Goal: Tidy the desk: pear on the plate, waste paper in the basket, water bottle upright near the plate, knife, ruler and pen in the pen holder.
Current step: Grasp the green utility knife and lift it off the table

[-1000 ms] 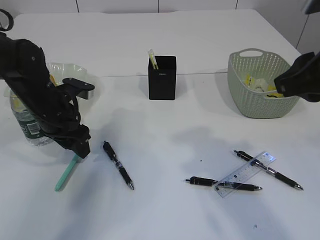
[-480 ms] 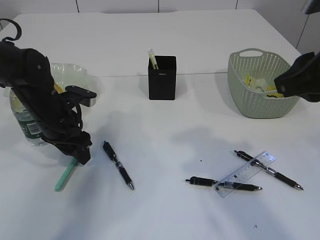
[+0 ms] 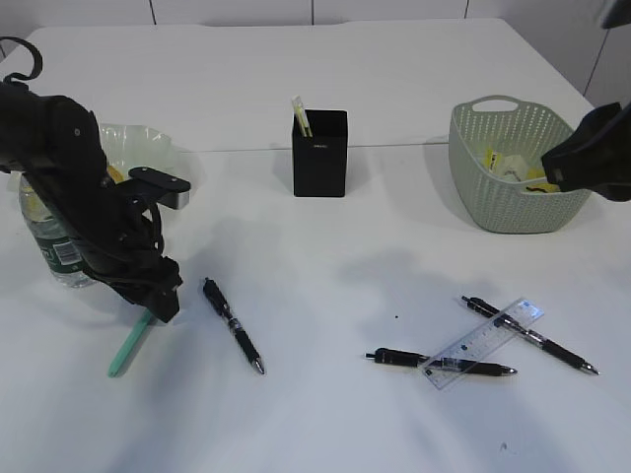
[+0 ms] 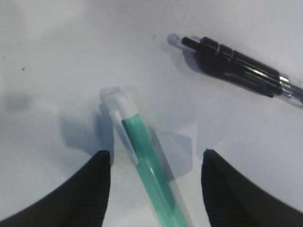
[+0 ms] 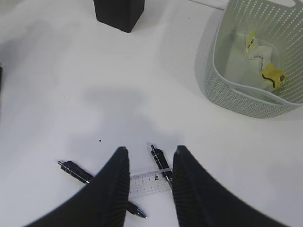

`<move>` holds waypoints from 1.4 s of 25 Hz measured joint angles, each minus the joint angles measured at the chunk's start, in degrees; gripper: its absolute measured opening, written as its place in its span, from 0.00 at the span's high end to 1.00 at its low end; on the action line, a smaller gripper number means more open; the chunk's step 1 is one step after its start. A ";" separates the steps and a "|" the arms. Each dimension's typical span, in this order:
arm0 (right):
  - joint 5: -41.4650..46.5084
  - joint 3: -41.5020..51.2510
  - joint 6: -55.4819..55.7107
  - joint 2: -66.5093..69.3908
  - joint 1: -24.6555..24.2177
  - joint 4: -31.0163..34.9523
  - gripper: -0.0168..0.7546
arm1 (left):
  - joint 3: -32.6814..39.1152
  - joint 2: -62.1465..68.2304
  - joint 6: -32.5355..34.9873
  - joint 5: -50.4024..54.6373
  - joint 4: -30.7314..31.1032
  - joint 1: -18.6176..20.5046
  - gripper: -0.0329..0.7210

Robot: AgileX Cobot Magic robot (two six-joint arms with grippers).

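L gripper (image 4: 154, 177) open – straddles green knife (image 4: 147, 175).

Left arm (image 3: 79, 197): all black, chunky, rounded joints. Black cables run along side, one looping at top. Small grey-silver block sticks out near wrist. Left gripper (image 4: 154, 189): two black fingers (image 4: 85, 194), rounded tips. Right gripper (image 5: 149, 187): same black curved fingers (image 5: 111, 189), slightly shiny. Right arm (image 3: 592, 153): dark, blocky.
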 joint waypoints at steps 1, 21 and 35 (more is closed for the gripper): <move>0.00 0.00 0.00 0.00 0.00 0.00 0.64 | 0.00 0.00 0.00 -0.10 0.00 0.00 0.39; 0.12 0.00 0.00 0.00 0.00 -0.58 0.64 | 0.00 0.86 0.00 -0.10 0.51 0.00 0.53; 0.12 0.00 0.00 -0.25 0.00 -1.29 0.64 | 0.00 0.86 0.00 -0.10 2.67 0.00 0.73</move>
